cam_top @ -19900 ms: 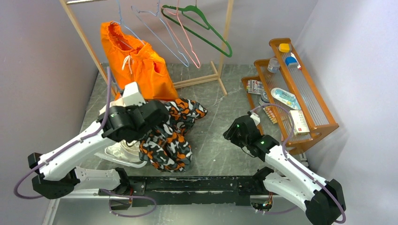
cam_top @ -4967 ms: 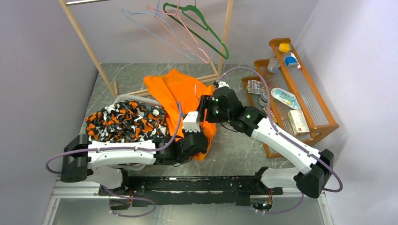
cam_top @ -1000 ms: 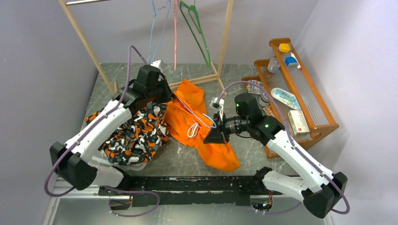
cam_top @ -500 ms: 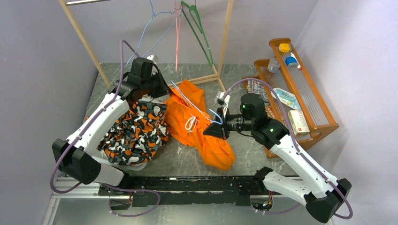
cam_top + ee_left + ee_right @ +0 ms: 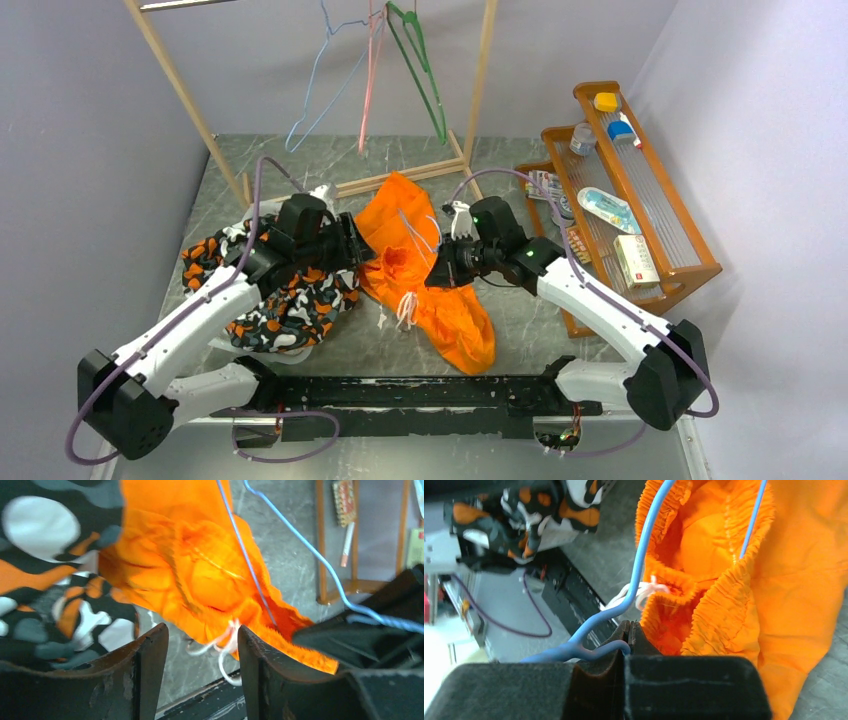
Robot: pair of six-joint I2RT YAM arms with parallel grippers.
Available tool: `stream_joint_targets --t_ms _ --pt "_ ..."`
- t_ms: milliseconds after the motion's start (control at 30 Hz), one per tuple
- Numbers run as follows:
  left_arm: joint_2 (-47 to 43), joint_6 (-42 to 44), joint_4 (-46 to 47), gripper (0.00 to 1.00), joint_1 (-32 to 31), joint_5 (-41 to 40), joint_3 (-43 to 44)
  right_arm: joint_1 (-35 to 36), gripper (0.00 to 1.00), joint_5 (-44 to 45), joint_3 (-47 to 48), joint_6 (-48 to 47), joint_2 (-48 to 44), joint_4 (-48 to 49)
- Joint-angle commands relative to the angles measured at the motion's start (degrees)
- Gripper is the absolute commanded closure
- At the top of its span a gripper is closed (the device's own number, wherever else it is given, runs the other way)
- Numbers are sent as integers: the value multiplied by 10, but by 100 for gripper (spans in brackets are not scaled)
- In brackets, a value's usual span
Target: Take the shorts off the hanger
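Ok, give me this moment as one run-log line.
shorts: on table, blue hanger still through waistband | right jaws: shut on hanger hook | left jaws: open, empty, beside shorts | removal: not done

Orange shorts (image 5: 455, 325), blue hanger (image 5: 639, 560), perhaps white drawstring (image 5: 644, 591)

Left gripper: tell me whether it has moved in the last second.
Yes. The left gripper drew away from the wooden rack, down the view, beside the shorts.

orange shorts (image 5: 200, 580), blue hanger (image 5: 245, 550) across, left gripper (image 5: 200, 635) agape
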Motion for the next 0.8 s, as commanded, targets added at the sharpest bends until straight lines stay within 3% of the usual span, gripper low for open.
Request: stream_joint_targets --t_ms 0,100,333,533,767 --pt "-18 -19 33 40 -55 -47 5 -1 100 110 -2 117 0 63" --pt "-10 -29 40 40 -95 -67 13 -1 100 178 -11 179 2 90" --pt "3 -81 116 39 -219 -92 1 -1 100 243 -60 259 -12 158" --pt "33 -98 189 38 -253 -42 -19 -2 100 233 -75 271 5 168" --pt "107 -104 194 37 -285 -10 -14 -1 100 248 -123 310 -11 183"
